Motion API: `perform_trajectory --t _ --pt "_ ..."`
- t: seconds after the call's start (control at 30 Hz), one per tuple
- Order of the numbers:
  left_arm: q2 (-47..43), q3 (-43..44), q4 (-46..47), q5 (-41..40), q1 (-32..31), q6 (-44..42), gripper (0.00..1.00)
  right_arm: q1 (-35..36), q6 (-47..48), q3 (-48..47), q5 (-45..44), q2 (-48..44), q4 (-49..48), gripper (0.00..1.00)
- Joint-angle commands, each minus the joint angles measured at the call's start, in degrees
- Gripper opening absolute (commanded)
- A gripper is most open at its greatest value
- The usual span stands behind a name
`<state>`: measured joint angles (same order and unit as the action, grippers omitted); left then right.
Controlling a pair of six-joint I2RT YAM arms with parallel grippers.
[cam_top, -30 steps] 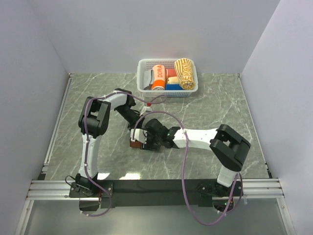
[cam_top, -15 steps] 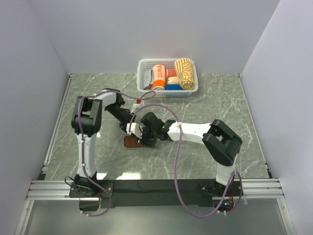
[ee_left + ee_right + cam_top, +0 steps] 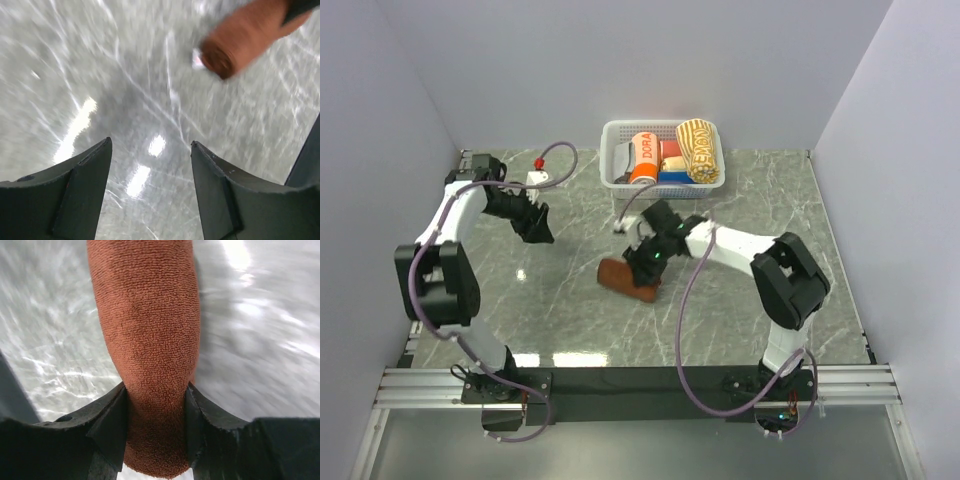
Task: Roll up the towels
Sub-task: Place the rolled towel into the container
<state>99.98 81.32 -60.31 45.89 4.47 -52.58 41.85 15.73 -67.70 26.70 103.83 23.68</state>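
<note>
The rust-brown towel (image 3: 620,277) is rolled into a tight cylinder near the middle of the marble table. My right gripper (image 3: 647,268) is shut on one end of it. In the right wrist view the roll (image 3: 145,315) fills the gap between both pads (image 3: 114,425) and sticks out ahead. My left gripper (image 3: 540,230) is open and holds nothing, well off to the left of the roll. The left wrist view shows bare table between its fingers (image 3: 82,195), with the roll's end (image 3: 240,37) at the upper right. The cream-yellow striped towel (image 3: 698,150) lies rolled in the basket.
A white basket (image 3: 607,150) stands at the back centre. Beside the cream towel it holds an orange "DORA" roll (image 3: 642,158) and small red and blue rolls. White walls close in the left, right and back sides. The arm bases sit at the near edge.
The left gripper has opened, let go of the brown roll and swung far to the back left. The right gripper has tightened on the roll and shifted it slightly right and back.
</note>
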Motion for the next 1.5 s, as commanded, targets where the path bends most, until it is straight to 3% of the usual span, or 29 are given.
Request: perform_trajectory --t 0.0,0.07,0.13,0.23,0.37,0.4,0.5,0.7,0.93,1.47 --pt "-4.62 0.68 4.15 3.24 -0.87 5.02 0.69 -6.59 -8.25 -7.69 6.43 -4.34 5.49 0.00" --pt "-5.50 1.73 4.50 4.99 -0.87 8.34 0.70 -10.46 -10.45 -11.65 8.28 -5.21 6.90 0.00" --pt "-6.64 1.91 5.73 7.01 -0.87 10.55 0.79 -13.27 -12.90 -13.50 8.89 -7.05 6.21 0.00" --pt "-9.19 0.60 9.06 8.52 -1.22 13.63 0.84 -18.02 -19.40 -18.49 8.03 -8.47 3.65 0.00" --pt "-11.56 -0.55 13.99 7.29 -2.27 19.43 0.91 -22.41 -22.23 -28.96 -1.18 -4.44 5.93 0.00" --pt "-12.18 -0.98 14.69 7.02 -2.45 20.40 0.99 -22.86 -22.66 -30.80 -3.73 -2.60 5.76 0.00" --pt "-12.71 -1.60 17.51 5.80 -2.89 23.30 1.00 -23.39 -23.37 -35.12 -14.95 0.13 2.78 0.00" --pt "-12.45 -2.30 18.13 4.47 -3.24 25.59 0.99 -23.48 -25.39 -48.21 -29.04 9.61 1.28 0.00" --pt "-13.24 -4.85 18.48 2.02 -3.24 26.74 1.00 -22.25 -30.04 -54.37 -33.11 16.05 1.54 0.00" --pt "-12.97 -7.05 18.56 -2.73 -3.24 27.62 0.99 -21.45 -32.87 -56.49 -34.69 24.92 0.31 0.00"
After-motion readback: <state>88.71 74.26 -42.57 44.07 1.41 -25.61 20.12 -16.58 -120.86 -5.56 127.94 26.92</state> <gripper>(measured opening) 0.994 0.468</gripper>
